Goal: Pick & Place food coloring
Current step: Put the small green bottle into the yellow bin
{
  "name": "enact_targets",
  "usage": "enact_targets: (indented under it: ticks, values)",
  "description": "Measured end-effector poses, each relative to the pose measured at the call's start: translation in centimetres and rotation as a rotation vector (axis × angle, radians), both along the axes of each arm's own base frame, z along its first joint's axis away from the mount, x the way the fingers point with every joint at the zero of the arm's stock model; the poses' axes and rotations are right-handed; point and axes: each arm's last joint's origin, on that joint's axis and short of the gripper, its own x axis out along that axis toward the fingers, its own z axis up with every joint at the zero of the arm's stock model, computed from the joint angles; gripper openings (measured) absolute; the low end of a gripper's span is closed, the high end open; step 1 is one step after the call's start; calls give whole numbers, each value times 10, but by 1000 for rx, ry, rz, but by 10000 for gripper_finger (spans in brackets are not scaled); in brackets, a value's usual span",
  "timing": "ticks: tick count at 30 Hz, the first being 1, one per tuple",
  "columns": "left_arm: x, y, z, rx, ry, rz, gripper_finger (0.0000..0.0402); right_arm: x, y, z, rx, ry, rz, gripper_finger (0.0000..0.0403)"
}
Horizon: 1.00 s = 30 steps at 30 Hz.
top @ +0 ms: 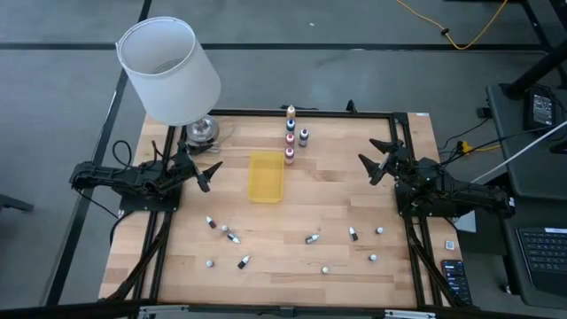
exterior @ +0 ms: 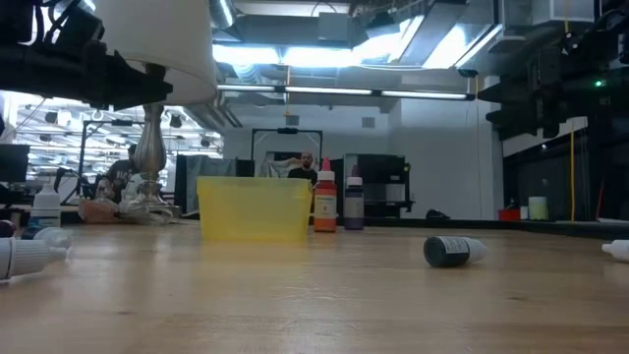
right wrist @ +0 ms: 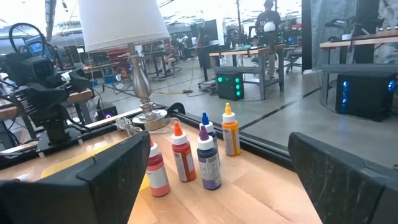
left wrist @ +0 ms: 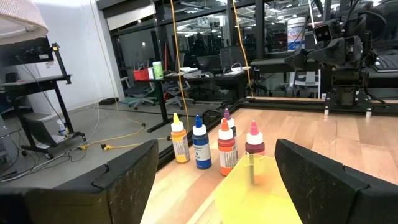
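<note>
— Hovering wide apart, left gripper [top: 209, 175] at nine o'clock, right gripper [top: 376, 164] at three; both empty.
— Food coloring [top: 232, 237] lies scattered at six o'clock on the counter [top: 337, 190]; yellow tray [top: 266, 175] centre.

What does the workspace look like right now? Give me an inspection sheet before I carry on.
Surface: wooden table in a black frame.
Job's things: small dropper bottles lie scattered across the near half of the table, none in the yellow tray.
Clutter: five larger upright bottles behind the tray; a lamp with a white shade at the far left corner.
Grippers: left gripper hovers at the left edge, fingers open, empty; right gripper hovers at the right edge, fingers open, empty.
Cables: yellow cable on the floor beyond the table.
Surroundings: a keyboard on the desk to the right; a person far behind.
</note>
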Motion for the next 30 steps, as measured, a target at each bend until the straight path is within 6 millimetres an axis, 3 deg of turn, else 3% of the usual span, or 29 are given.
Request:
enact_targets:
  ticks: [16,20,30]
  values:
    - [0,0,0,0,0,0,318,0,0,3,9,-17,5,381]
    - [0,0,0,0,0,0,317,-6,1,29,16,-41,-7,381]
    - [0,0,0,0,0,0,317,-7,0,103,79,126,-49,381]
